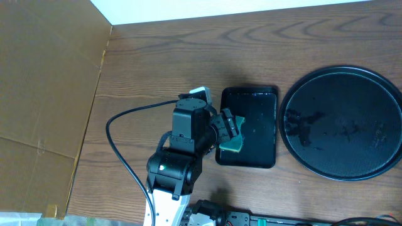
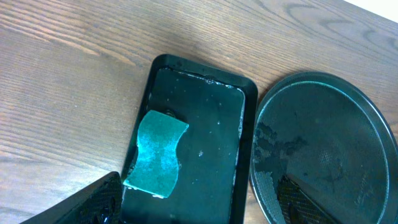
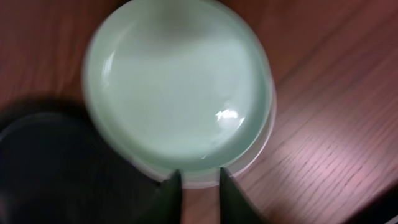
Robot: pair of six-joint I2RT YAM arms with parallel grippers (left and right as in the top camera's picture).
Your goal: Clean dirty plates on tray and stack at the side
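Note:
White plates (image 3: 177, 87) lie stacked on the wooden table in the right wrist view, with a lower plate's rim (image 3: 261, 146) showing under the top one. My right gripper (image 3: 198, 177) has its tips at the stack's near rim, a narrow gap between them showing the plates' pale rim and wood. That arm is outside the overhead view. The round black tray (image 1: 342, 122) sits at the right, wet and with no plates on it, and its rim (image 2: 323, 143) also shows in the left wrist view. My left gripper (image 1: 231, 129) hangs wide open over the rectangular tray, holding nothing.
A teal sponge (image 2: 155, 152) lies in the small rectangular black tray (image 2: 211, 124) just left of the round tray. Brown cardboard (image 1: 44, 75) covers the table's left side. A black cable (image 1: 122, 144) loops beside the left arm. A dark blurred shape (image 3: 43, 168) lies left of the plates.

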